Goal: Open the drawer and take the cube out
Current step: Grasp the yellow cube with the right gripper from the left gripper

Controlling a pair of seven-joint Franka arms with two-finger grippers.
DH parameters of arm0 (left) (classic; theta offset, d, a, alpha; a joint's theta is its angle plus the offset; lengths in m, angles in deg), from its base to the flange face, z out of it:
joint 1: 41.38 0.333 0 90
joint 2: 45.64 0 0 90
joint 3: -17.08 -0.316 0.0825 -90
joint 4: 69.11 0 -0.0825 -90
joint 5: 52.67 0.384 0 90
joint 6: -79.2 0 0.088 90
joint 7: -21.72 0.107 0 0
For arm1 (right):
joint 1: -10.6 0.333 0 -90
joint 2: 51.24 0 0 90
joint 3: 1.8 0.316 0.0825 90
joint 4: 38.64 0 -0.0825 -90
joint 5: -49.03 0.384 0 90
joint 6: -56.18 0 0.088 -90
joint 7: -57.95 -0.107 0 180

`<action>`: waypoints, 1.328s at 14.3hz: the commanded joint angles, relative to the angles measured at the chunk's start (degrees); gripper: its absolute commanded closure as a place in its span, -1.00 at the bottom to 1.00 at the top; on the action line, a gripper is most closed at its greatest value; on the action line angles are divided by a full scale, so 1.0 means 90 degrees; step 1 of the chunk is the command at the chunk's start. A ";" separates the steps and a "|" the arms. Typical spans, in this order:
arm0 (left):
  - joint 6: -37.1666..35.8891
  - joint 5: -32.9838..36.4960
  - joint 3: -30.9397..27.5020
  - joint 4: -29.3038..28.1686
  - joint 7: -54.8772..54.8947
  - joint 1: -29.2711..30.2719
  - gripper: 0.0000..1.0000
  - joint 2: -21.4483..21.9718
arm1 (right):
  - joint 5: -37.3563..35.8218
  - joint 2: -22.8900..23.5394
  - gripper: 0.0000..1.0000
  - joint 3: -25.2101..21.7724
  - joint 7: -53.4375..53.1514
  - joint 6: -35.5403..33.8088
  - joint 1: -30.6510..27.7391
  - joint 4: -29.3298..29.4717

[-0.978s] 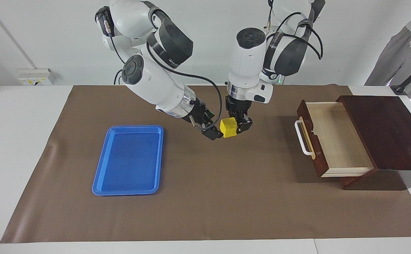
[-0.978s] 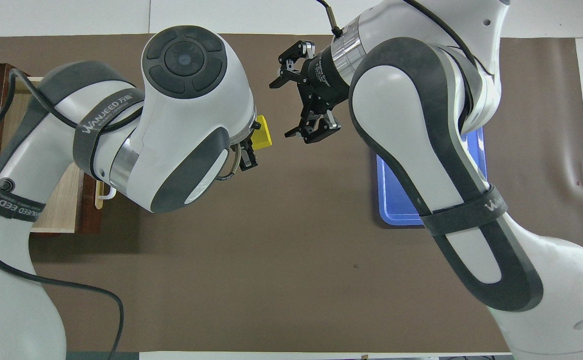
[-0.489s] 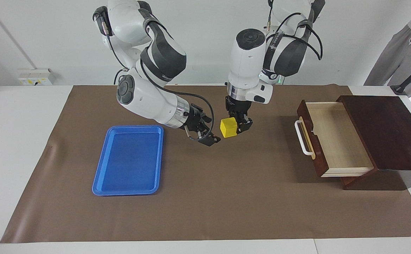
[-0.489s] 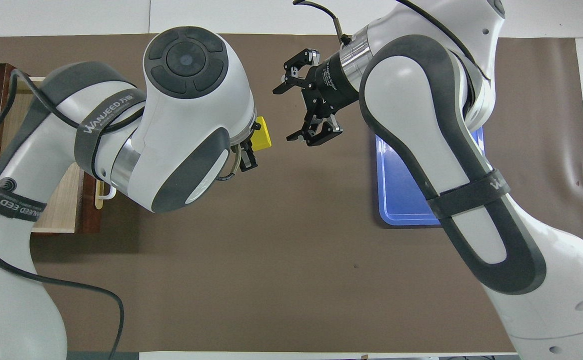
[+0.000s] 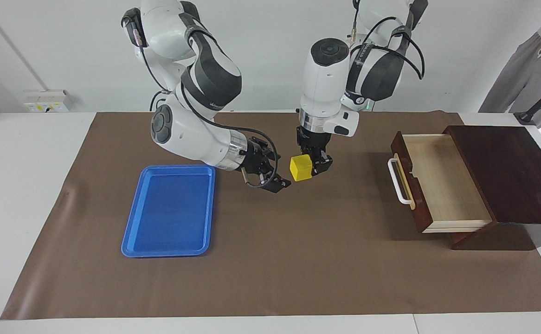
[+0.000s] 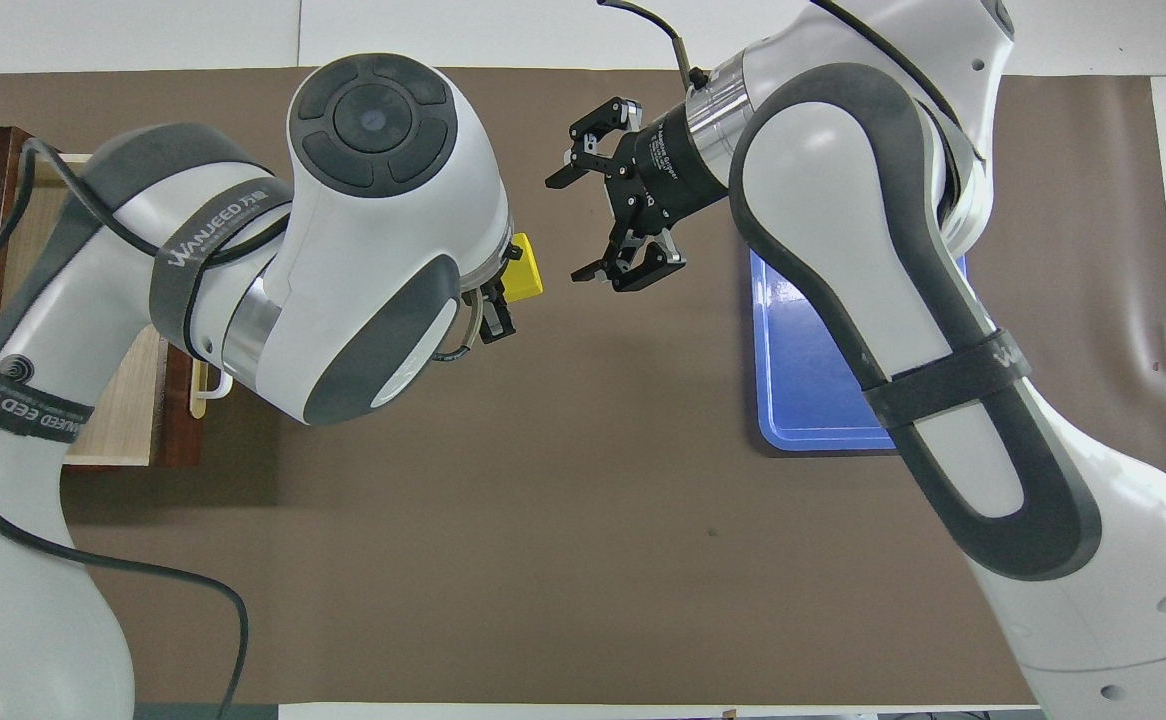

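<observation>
The drawer (image 5: 440, 183) stands pulled open at the left arm's end of the table, its light wood inside bare; the left arm hides most of the drawer (image 6: 108, 420) in the overhead view. My left gripper (image 5: 306, 169) hangs straight down over the middle of the brown mat, shut on the yellow cube (image 5: 300, 168), which is off the mat. From above only a corner of the cube (image 6: 525, 270) shows beside the left gripper (image 6: 506, 288). My right gripper (image 5: 276, 172) points sideways at the cube from the tray's side, open, a small gap from it. The right gripper (image 6: 568, 228) holds nothing.
A blue tray (image 5: 168, 211) lies on the mat toward the right arm's end, partly under the right arm from above (image 6: 803, 390). The dark wooden cabinet (image 5: 507, 171) carries the drawer. A person (image 5: 530, 60) stands by the left arm's end of the table.
The right gripper has moved only slightly, still leaving a small gap to the cube. The left gripper and the cube have stayed put.
</observation>
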 commanded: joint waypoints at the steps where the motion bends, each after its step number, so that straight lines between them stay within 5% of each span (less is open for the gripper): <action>1: 0.0014 0.0103 0.0044 -0.0047 -0.0103 0.0043 1.00 0.0036 | 0.0324 -0.0020 -0.85 0.0010 0.0047 0.0240 0.0040 -0.0187; 19: 0.0014 0.0103 0.0044 -0.0037 -0.0123 0.0072 1.00 0.0036 | 0.0296 -0.0010 -0.83 0.0000 -0.0490 0.0553 0.0431 -0.0294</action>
